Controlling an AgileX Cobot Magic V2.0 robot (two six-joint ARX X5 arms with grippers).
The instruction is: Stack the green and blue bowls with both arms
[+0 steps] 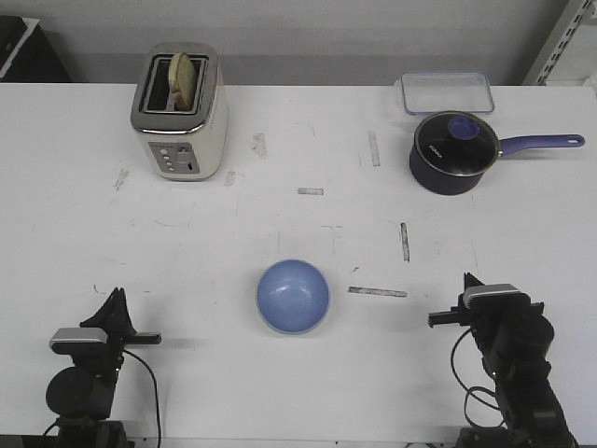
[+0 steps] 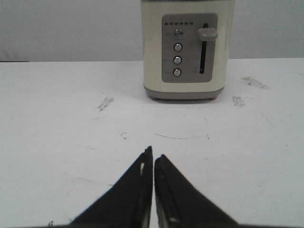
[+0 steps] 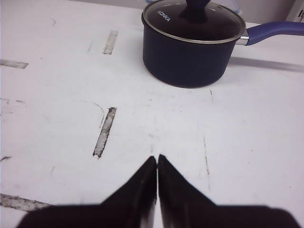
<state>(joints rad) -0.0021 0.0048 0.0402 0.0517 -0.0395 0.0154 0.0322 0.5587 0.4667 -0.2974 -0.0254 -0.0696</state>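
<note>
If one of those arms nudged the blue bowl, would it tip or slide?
The blue bowl sits upright and looks low and wide, so it would probably slide on the smooth white table rather than tip. Its rounded walls may slip between fingers.

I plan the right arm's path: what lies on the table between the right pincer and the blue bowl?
In the front view, only a worn strip of tape lies on the table between the right pincer and the blue bowl; nothing stands there.
</note>
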